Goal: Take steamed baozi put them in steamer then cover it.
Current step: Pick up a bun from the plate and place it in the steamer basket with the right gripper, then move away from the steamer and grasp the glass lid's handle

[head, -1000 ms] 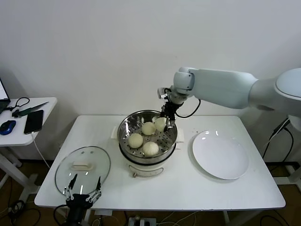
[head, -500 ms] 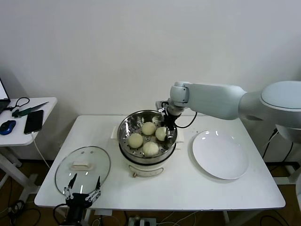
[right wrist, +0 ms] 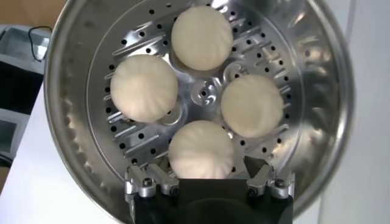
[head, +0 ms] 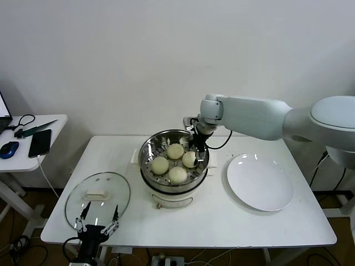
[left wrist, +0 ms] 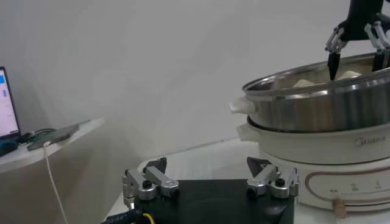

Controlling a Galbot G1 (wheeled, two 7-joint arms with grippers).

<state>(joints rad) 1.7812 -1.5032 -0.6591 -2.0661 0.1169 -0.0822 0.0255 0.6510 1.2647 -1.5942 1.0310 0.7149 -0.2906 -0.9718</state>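
**Ann:** Left gripper (head: 99, 223) hovers at the front edge of the table (head: 222, 221), fingers spread and holding nothing, parked just in front of the glass lid (head: 97, 198). That lid lies flat on the table, well off to the left of the steamer (head: 173, 160), so the covering step is not yet done.

**Ben:** And over the pot?

**Ann:** Four buns, all inside on the perforated tray. From the right wrist camera you can count them: one at the far side (right wrist: 202, 38), one to each flank (right wrist: 144, 87) (right wrist: 251, 105), and one right below the camera (right wrist: 201, 149), ringed round the tray's centre.

**Ben:** Is the right gripper (head: 196, 145) holding that last one?

**Ann:** No, its fingers stand wide apart, one tip either side of the nearest bun, over the back right of the pot. I'd call that bun released.

**Ben:** And the white plate (head: 259, 182)?

**Ann:** Bare, to the right of the steamer. So the loading looks finished; what's left, by my reading, is clearing the right arm and setting the lid on.
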